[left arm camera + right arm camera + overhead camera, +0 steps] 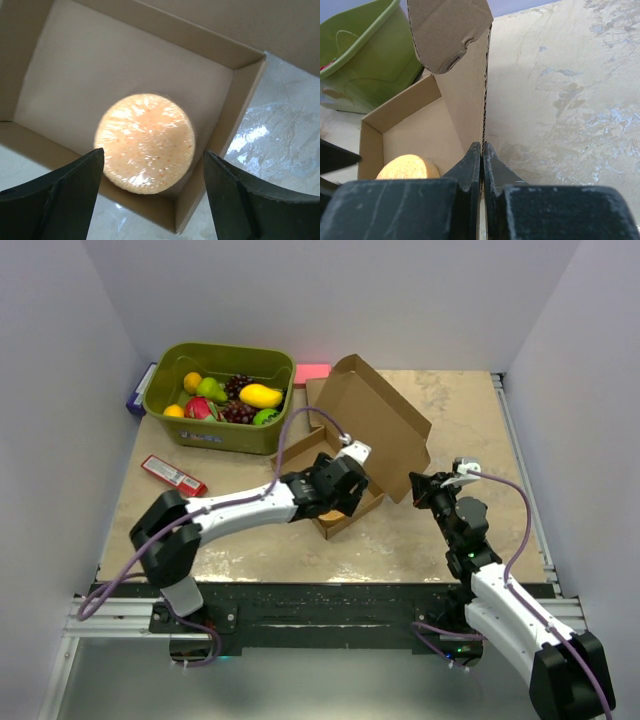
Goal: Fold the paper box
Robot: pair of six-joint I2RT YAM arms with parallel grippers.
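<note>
Paper box [372, 425] sat mid-bench, tray open, its lid standing up along the tray's right side and leaning off toward the far right corner. We saw the right jaws pinched tight on that lid's near edge, so the tray lay to their left, and closing looked like a swing that way. Left jaws hung wide apart, empty, over the tray and the round yellow disc [145, 142] inside.

Brown paper box [375, 415], speckled orange disc [145, 142], green bin [250, 438], marbled beige table [470, 420]
</note>
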